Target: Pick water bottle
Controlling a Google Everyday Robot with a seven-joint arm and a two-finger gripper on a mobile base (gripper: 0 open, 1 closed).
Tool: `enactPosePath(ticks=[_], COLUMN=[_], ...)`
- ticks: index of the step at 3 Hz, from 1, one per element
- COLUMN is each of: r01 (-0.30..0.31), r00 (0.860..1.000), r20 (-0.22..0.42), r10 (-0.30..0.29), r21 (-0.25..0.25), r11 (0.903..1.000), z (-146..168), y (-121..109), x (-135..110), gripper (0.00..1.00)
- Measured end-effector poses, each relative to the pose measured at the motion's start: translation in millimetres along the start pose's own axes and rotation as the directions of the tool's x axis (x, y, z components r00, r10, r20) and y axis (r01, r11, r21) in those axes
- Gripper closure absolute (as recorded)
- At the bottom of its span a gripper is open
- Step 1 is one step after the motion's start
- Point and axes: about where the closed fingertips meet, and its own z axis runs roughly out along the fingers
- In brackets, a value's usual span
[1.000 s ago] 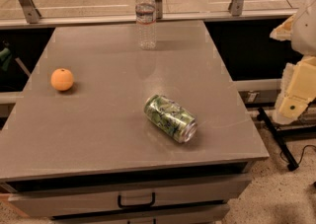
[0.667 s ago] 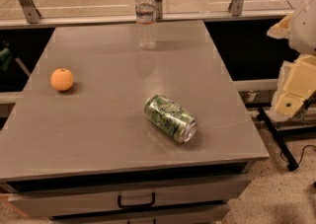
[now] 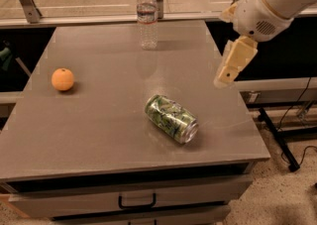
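Camera view: your gripper (image 3: 224, 78) hangs at the right side of the frame, over the right edge of the grey table (image 3: 99, 125). Its tan end is angled down & left from a white rounded arm segment (image 3: 270, 6). Can't tell how far open it is; nothing seen in its hold, & it touches no obj.

Nearest item is a green drink can (image 3: 171, 118), lying on its side near the table's front-centre w/ its shiny end facing front-right. It is below & left of the gripper, apart from it.

Water bottle (image 3: 147, 16) stands upright at the table's far edge, approx. centre. It is clear w/ a white cap & a white-and-red label band, & sits well apart from the gripper, up & to its left.

An orange (image 3: 63, 79) sits on the table's left side, well apart from can & bottle. A drawer w/ a black handle (image 3: 137, 202) is under the table front.
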Motion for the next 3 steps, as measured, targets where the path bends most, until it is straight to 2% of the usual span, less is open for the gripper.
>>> enactPosePath(ticks=[1, 3], r01=[-0.006, -0.019], r00=[0.991, 0.988], r20=[0.134, 0.152], r10=[-0.008, 0.002], r21=[0.110, 0.112], r11=[0.9940, 0.9935], z=[32.0, 28.9], y=[-57.8, -57.8], x=[-41.5, -41.6], gripper=[0.00, 0.00])
